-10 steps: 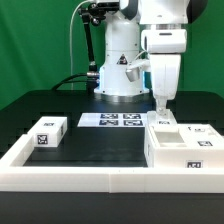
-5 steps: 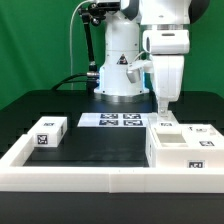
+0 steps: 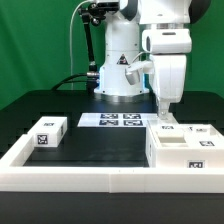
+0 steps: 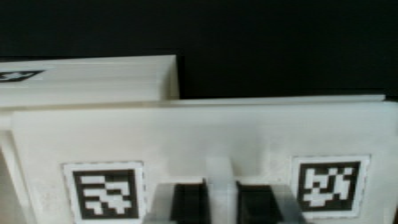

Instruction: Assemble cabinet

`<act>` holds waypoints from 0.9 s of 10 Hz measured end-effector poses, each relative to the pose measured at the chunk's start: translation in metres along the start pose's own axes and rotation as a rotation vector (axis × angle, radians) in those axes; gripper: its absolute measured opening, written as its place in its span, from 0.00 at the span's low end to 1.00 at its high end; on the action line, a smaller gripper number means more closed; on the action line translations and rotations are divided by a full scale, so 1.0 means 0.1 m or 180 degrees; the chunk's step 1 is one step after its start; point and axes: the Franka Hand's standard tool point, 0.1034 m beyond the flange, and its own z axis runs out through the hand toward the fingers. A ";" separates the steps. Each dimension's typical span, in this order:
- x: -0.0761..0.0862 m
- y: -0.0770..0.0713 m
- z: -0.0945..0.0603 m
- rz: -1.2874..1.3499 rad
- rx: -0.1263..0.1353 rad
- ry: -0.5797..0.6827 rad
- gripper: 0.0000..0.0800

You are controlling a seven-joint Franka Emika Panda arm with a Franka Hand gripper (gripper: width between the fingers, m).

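Note:
The cabinet [image 3: 185,150], the biggest white tagged box, lies at the exterior view's right inside the border rail. A small white tagged piece [image 3: 165,124] sits at its back edge. My gripper [image 3: 161,114] hangs straight above that spot, holding the piece. In the wrist view the held piece's white face [image 4: 196,140] with two tags fills the lower half of the picture. My gripper [image 4: 228,205] shows there as two dark fingers [image 4: 187,203] close together with only a thin gap and a light piece between them. A smaller white tagged block [image 3: 47,132] lies at the exterior view's left.
The marker board [image 3: 122,120] lies in the middle in front of the robot base. A long low white border rail [image 3: 100,178] runs along the front and sides. A white block [image 4: 89,80] shows beyond the held piece in the wrist view.
My gripper has moved a little toward the back edge of the cabinet. The held piece has moved forward with it, and the cabinet has shifted slightly right.

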 end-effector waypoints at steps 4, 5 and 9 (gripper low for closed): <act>0.00 0.10 0.00 -0.0029 -0.0003 0.0003 0.09; 0.00 0.11 0.00 -0.0026 0.0001 0.0003 0.09; 0.02 0.47 0.01 0.0009 -0.0085 0.0040 0.09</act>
